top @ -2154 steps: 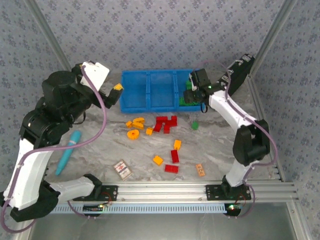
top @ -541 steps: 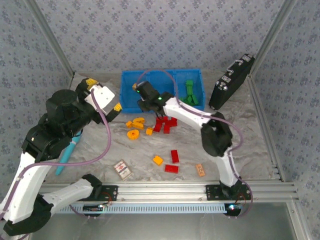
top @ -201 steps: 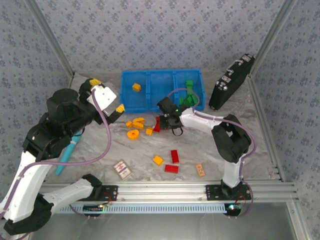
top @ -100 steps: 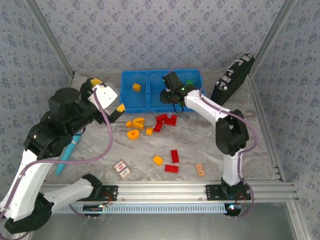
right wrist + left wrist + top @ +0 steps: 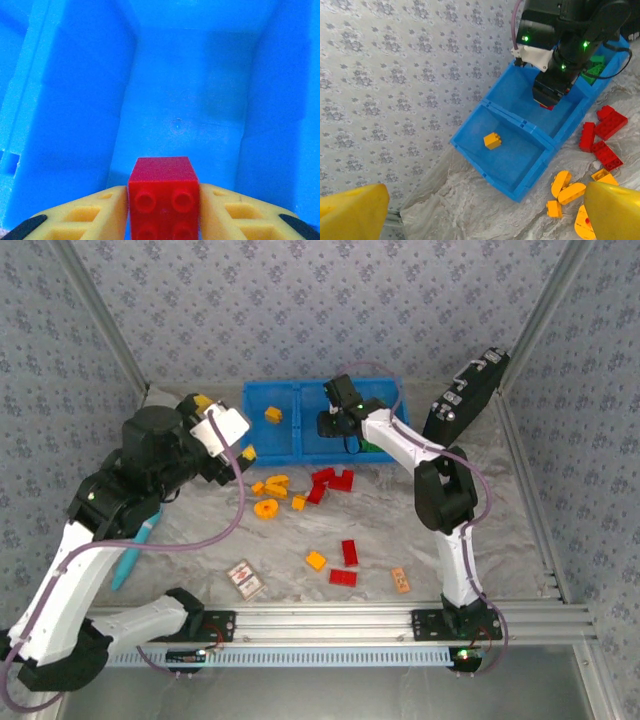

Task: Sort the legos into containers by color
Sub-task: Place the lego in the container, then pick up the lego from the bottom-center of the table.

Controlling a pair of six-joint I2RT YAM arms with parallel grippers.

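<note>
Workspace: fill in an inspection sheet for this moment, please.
Surface: marbled table, no spills seen.
Job's things: blue bin holds an orange brick left, green bricks right; red bricks and orange bricks loose on the table.
Clutter: patterned card, orange tag, teal pen-like item, black case.
Tools: right tool shut on a red brick above the middle compartment; left tool open, empty.
Cables: purple cable along the left arm.
Surroundings: patterned walls, metal frame.
</note>
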